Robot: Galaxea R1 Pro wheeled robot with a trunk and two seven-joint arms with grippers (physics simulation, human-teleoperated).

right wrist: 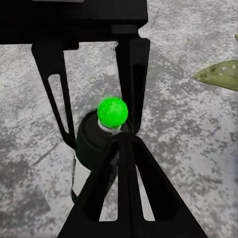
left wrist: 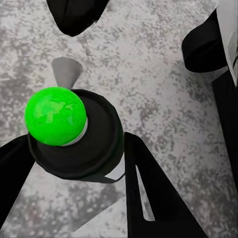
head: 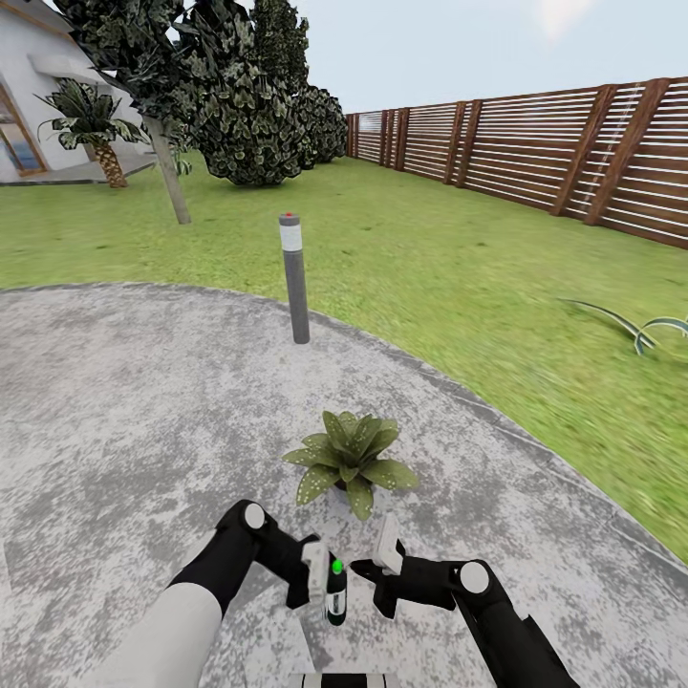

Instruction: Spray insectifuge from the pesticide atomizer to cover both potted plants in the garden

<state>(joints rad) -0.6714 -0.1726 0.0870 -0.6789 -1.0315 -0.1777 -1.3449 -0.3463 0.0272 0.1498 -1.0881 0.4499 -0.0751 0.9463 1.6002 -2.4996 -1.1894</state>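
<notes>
The pesticide atomizer (head: 335,594) is a dark bottle with a pale label and a bright green ball on its top (left wrist: 55,115). It stands upright just above the patio, and my left gripper (head: 328,581) is shut on it, with a black finger (left wrist: 148,193) on each side of its shoulder. One potted plant (head: 351,462), a low rosette of speckled green leaves, sits on the paving a short way ahead of the bottle. My right gripper (head: 387,552) hangs shut and empty just right of the atomizer (right wrist: 89,148). A speckled leaf (right wrist: 218,74) of that plant shows beyond the bottle.
A grey bollard lamp (head: 295,277) stands at the far edge of the round paved patio (head: 115,411). Lawn (head: 459,277) lies beyond, with a slatted wooden fence (head: 535,143) at the right, a striped agave (head: 650,330), dark trees (head: 239,96) and a house (head: 24,86) at the left.
</notes>
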